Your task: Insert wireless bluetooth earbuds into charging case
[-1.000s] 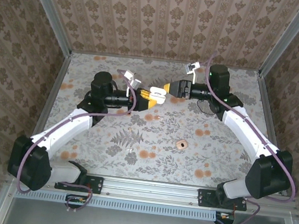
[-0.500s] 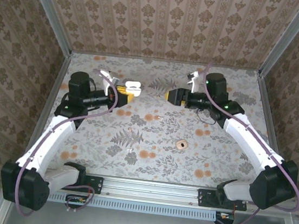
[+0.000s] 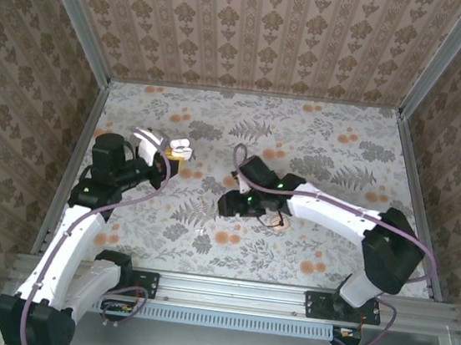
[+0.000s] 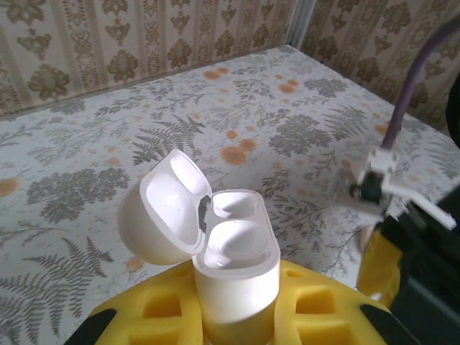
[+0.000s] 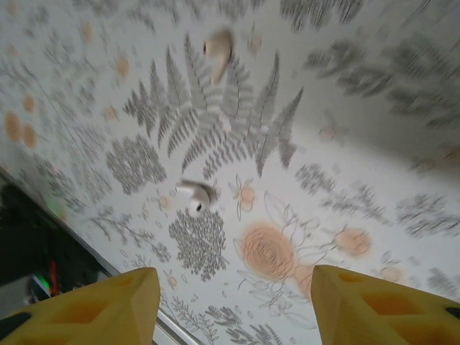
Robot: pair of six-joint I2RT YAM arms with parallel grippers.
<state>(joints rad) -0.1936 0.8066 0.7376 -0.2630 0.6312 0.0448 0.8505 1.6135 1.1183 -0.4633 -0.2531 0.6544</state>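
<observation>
- The left pincer [image 4: 233, 309] is pressed onto the case [image 4: 233, 266]. It pinches the lower body between its yellow pads and holds the case upright above the bench [image 3: 342, 153].
- The lid [image 4: 165, 212] is swung back on its hinge, so the opening step looks done.
- Both hollows [image 4: 233, 241] inside the case look bare and white. As far as I can tell, no earbud is seated yet.
- The two earbuds lie loose on the bench, well apart from the case, on the side of it toward the right arm and the arm bases.
- In the right wrist view the nearer earbud [image 5: 195, 195] lies on its side just off the fern print. The farther earbud [image 5: 218, 49] is too blurred to read its pose.
- The right pincer [image 5: 230, 287] hangs over those earbuds, away from the case. Its yellow fingers are spread and nothing is between them.
- My judgement is that the task is at an early stage. The case is held and open, but nothing has been picked up or inserted.
- What remains is to close the right pincer on one earbud, carry it across to the case and seat it in a hollow. The same goes for the other earbud, and the lid may need shutting after that.
- The earbuds are tiny and smooth beside the broad fingers, so one could easily be nudged aside or slip out on the way to the case.
</observation>
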